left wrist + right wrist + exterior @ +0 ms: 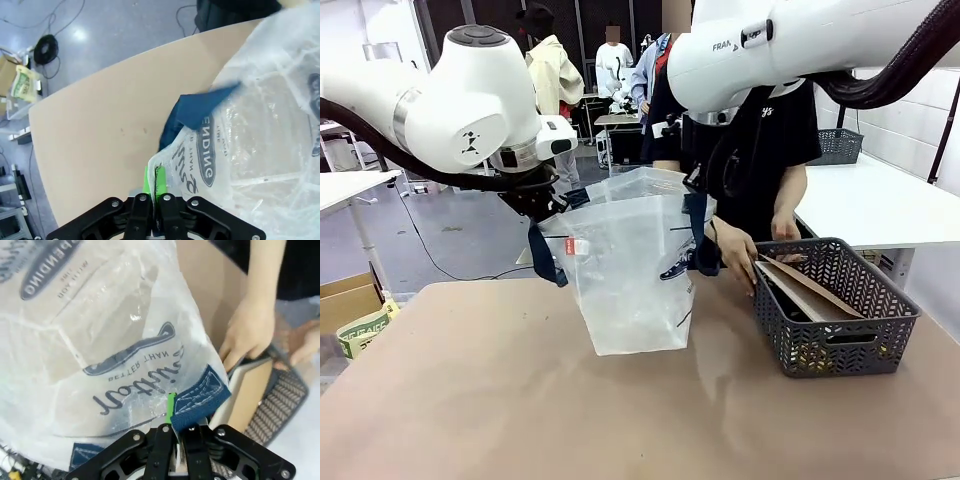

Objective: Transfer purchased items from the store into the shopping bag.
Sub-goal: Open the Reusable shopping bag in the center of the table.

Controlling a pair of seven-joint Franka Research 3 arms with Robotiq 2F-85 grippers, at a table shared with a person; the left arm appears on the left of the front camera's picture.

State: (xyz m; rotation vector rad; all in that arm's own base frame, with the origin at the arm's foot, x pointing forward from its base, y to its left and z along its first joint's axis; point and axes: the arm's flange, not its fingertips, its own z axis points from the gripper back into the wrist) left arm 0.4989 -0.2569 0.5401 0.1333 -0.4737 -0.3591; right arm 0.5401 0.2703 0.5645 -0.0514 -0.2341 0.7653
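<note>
Tabletop (470,400) work looks barely begun: left gripper (154,182) and right gripper (172,412) clamp the seemingly empty shopping bag (630,270) open; a person's hand (735,250) reaches the flat tan piece (810,285) in the store (820,352) by the right edge.

Shopping bag (630,290) stands left of the basket (820,345).
</note>
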